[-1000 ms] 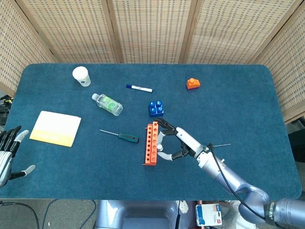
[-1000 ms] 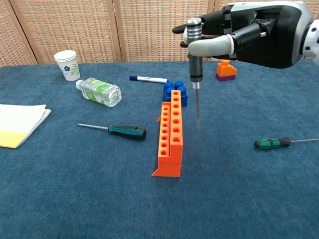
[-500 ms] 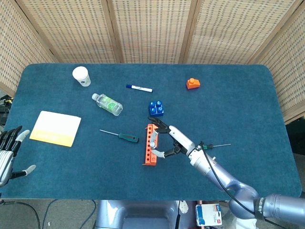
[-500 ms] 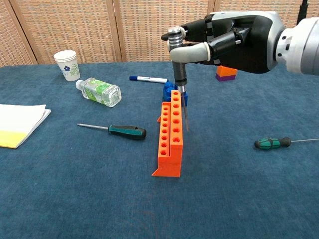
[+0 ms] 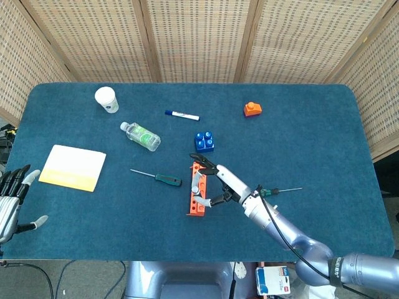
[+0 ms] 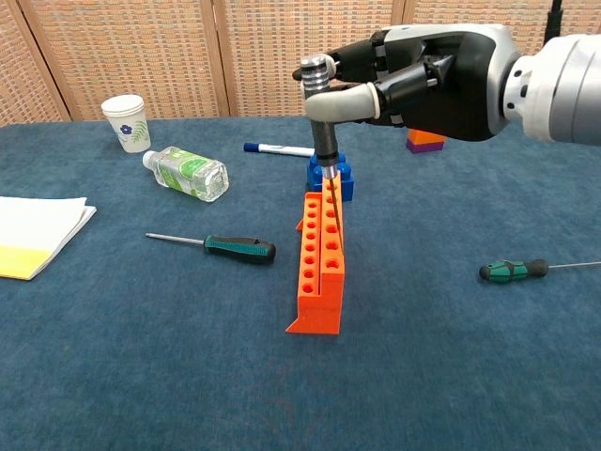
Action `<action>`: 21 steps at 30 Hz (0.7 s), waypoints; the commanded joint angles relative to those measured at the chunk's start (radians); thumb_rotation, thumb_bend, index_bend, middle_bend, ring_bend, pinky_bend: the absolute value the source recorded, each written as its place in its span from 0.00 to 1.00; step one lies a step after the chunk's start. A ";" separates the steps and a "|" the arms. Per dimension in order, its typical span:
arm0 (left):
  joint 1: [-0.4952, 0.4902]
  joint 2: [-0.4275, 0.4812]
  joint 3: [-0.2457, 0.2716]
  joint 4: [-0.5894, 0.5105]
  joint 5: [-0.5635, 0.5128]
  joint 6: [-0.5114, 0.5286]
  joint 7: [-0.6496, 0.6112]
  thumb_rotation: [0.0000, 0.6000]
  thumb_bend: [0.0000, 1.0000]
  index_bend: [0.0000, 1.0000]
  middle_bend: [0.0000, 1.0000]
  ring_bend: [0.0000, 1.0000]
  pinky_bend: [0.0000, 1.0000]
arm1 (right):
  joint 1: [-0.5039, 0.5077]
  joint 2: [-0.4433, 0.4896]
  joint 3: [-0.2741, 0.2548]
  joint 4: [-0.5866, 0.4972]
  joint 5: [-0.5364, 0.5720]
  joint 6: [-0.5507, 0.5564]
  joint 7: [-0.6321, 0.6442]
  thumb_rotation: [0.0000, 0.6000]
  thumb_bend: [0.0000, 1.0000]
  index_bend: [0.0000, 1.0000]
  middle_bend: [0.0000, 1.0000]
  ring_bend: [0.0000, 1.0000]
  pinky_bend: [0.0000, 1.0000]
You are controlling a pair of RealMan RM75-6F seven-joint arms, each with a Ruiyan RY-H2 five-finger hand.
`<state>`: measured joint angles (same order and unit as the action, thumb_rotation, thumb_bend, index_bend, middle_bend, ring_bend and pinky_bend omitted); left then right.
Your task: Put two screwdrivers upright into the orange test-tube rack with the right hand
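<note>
Now the right hand [image 6: 423,70] grips a silver-handled screwdriver [image 6: 321,113] upright, its shaft still above the orange test-tube rack [image 6: 319,258]; two more screwdrivers lie either side.

Paper cup [image 5: 106,99], plastic bottle [image 5: 140,136], marker [image 5: 182,115], notepad [image 5: 72,167], blue block [image 5: 204,141], orange block [image 5: 252,109].

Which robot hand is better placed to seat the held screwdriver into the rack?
Right. The right robot hand already grips the screwdriver upright over the orange rack; the left robot hand sits at the table's left edge.
</note>
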<state>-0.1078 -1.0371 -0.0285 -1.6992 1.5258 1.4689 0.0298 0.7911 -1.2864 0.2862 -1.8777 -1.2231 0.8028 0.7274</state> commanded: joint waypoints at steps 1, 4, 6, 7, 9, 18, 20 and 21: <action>0.000 0.000 0.000 0.000 0.001 0.001 0.000 1.00 0.00 0.00 0.00 0.00 0.00 | 0.000 -0.005 0.001 -0.001 0.004 -0.002 -0.006 1.00 0.43 0.60 0.00 0.00 0.00; 0.001 0.000 0.001 0.001 0.001 0.002 -0.001 1.00 0.00 0.00 0.00 0.00 0.00 | 0.000 -0.012 0.003 0.000 0.009 -0.004 -0.015 1.00 0.43 0.60 0.00 0.00 0.00; 0.001 0.003 0.000 -0.001 0.001 0.003 -0.007 1.00 0.00 0.00 0.00 0.00 0.00 | 0.001 -0.020 0.003 0.004 0.013 -0.004 -0.027 1.00 0.43 0.60 0.00 0.00 0.00; 0.002 0.003 0.000 0.000 0.001 0.004 -0.008 1.00 0.00 0.00 0.00 0.00 0.00 | 0.000 -0.022 0.004 0.004 0.016 -0.003 -0.031 1.00 0.43 0.60 0.00 0.00 0.00; 0.002 0.004 0.000 0.000 0.001 0.005 -0.010 1.00 0.00 0.00 0.00 0.00 0.00 | -0.001 -0.024 0.006 0.004 0.020 -0.003 -0.036 1.00 0.43 0.60 0.00 0.00 0.00; 0.001 0.006 0.000 -0.001 0.000 0.002 -0.013 1.00 0.00 0.00 0.00 0.00 0.00 | -0.002 -0.044 0.011 0.013 0.030 -0.012 -0.057 1.00 0.43 0.60 0.00 0.00 0.00; 0.001 0.006 0.000 -0.001 0.000 0.002 -0.013 1.00 0.00 0.00 0.00 0.00 0.00 | -0.003 -0.047 0.011 0.015 0.030 -0.013 -0.060 1.00 0.43 0.60 0.00 0.00 0.00; 0.001 0.006 0.001 -0.002 0.000 0.001 -0.013 1.00 0.00 0.00 0.00 0.00 0.00 | -0.003 -0.049 0.013 0.017 0.032 -0.013 -0.062 1.00 0.43 0.60 0.00 0.00 0.00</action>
<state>-0.1066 -1.0314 -0.0279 -1.7008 1.5256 1.4701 0.0173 0.7884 -1.3342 0.2983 -1.8616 -1.1923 0.7899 0.6665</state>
